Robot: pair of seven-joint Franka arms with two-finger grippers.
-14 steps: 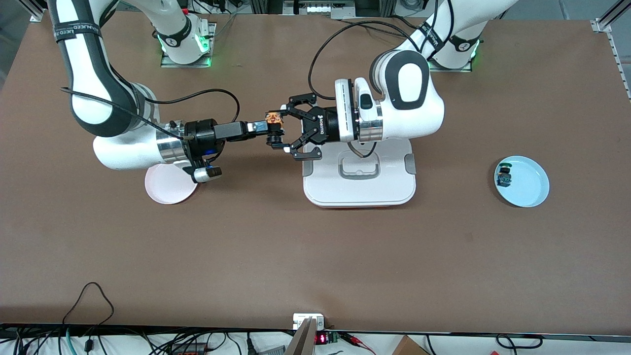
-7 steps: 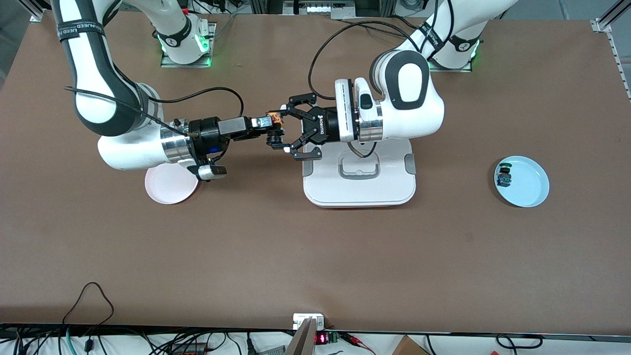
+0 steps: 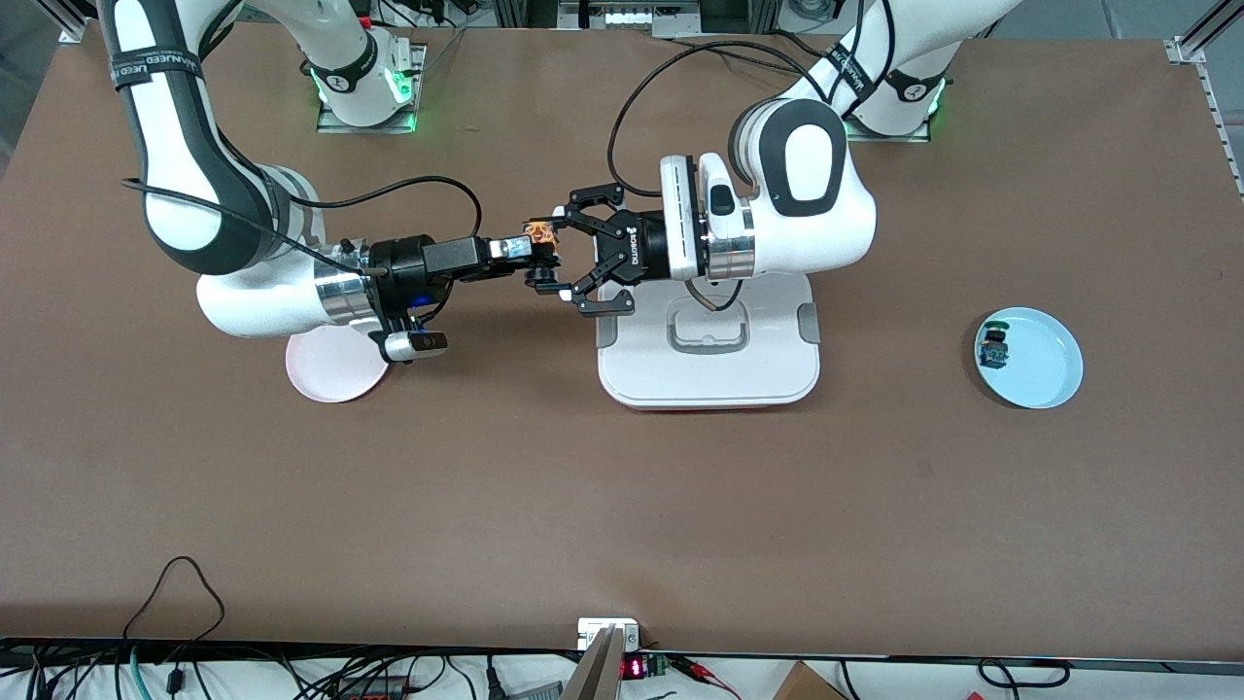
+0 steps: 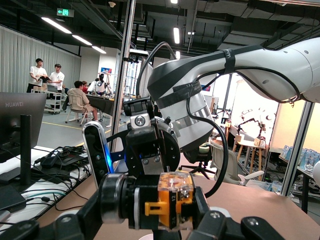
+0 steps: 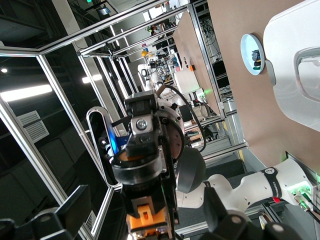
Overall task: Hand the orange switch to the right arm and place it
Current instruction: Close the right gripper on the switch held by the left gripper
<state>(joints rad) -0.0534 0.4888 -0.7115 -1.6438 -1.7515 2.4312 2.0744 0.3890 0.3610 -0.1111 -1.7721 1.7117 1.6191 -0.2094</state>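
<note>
Fingers – left gripper (image 3: 561,255) grips orange switch (image 3: 540,236) | blue plate (image 3: 1050,377) – small part (image 3: 993,347)

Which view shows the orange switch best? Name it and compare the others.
The left wrist view: the orange switch fills the lower middle, with its orange body, clear housing and black barrel sharp. The right wrist view shows its orange part at the lower middle, below the dark round barrel. The front view shows a tiny orange speck between the two grippers.

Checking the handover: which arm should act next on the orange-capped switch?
Right: the right gripper, fingers open, reaches the small black orange-capped push-button switch, held aloft by the shut left gripper.
</note>
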